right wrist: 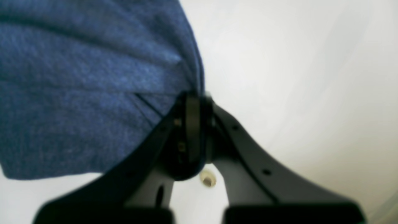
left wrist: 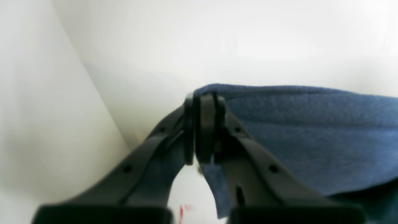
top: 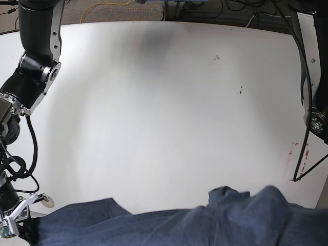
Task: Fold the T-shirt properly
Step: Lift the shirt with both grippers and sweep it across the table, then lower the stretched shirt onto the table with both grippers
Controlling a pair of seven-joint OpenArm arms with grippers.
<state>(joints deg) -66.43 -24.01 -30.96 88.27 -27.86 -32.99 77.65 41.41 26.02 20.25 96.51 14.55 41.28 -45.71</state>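
Note:
The dark navy-blue T-shirt (top: 205, 225) stretches along the bottom edge of the base view, bunched and rumpled toward the right. In the left wrist view my left gripper (left wrist: 203, 127) is shut on a hemmed edge of the T-shirt (left wrist: 311, 140), which spreads away to the right. In the right wrist view my right gripper (right wrist: 192, 130) is shut on a gathered corner of the T-shirt (right wrist: 77, 93), which fans out to the left in folds. The neck tag and lettering are hidden. In the base view the right arm (top: 31, 66) is at the left and the left arm (top: 313, 102) at the right.
The white table (top: 154, 102) spreads behind the shirt. Cables (top: 205, 7) lie along its far edge. Red marks (top: 300, 154) sit near its right edge. A small round disc (top: 47, 202) lies on the table at the lower left, and it also shows in the right wrist view (right wrist: 207, 179).

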